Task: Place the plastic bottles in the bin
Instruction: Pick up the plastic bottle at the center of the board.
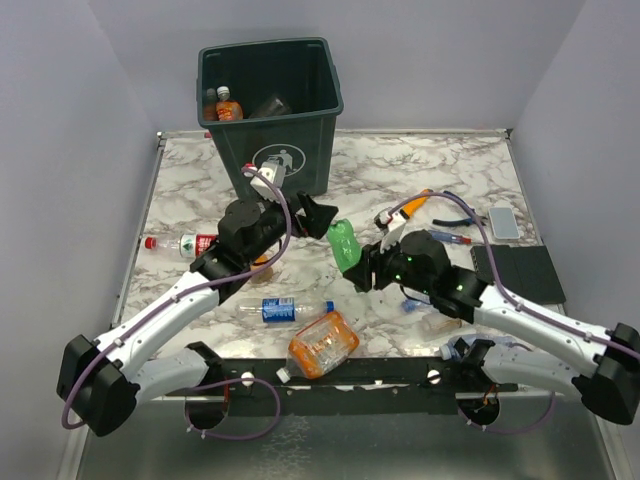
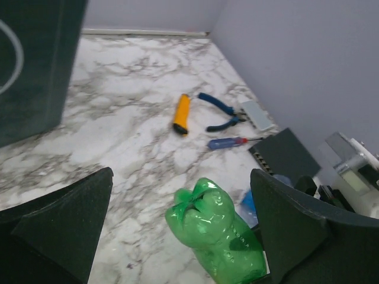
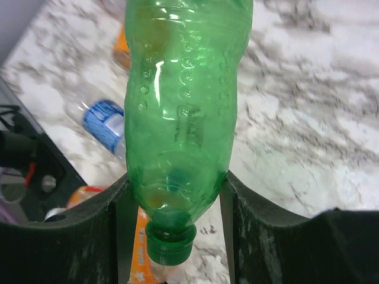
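A green plastic bottle (image 1: 345, 245) hangs over the middle of the table, base up and cap down. My right gripper (image 1: 362, 268) is shut on it; in the right wrist view both pads press its shoulder (image 3: 177, 183) just above the green cap. My left gripper (image 1: 322, 220) is open, and in its wrist view the bottle's base (image 2: 216, 234) stands between its wide-apart fingers (image 2: 296, 231), nearer the right one. The dark green bin (image 1: 300, 150) stands at the back with bottles inside it (image 1: 228, 106). A red-label bottle (image 1: 185, 243), a blue-label bottle (image 1: 285, 309) and a crushed orange bottle (image 1: 322, 345) lie on the table.
An orange cylinder (image 2: 182, 113), blue-handled pliers (image 2: 219, 109) and a small screwdriver (image 2: 228, 142) lie at the right back. A grey phone-like slab (image 1: 503, 222) and a black pad (image 1: 520, 272) sit by the right edge. Grey walls close in the table.
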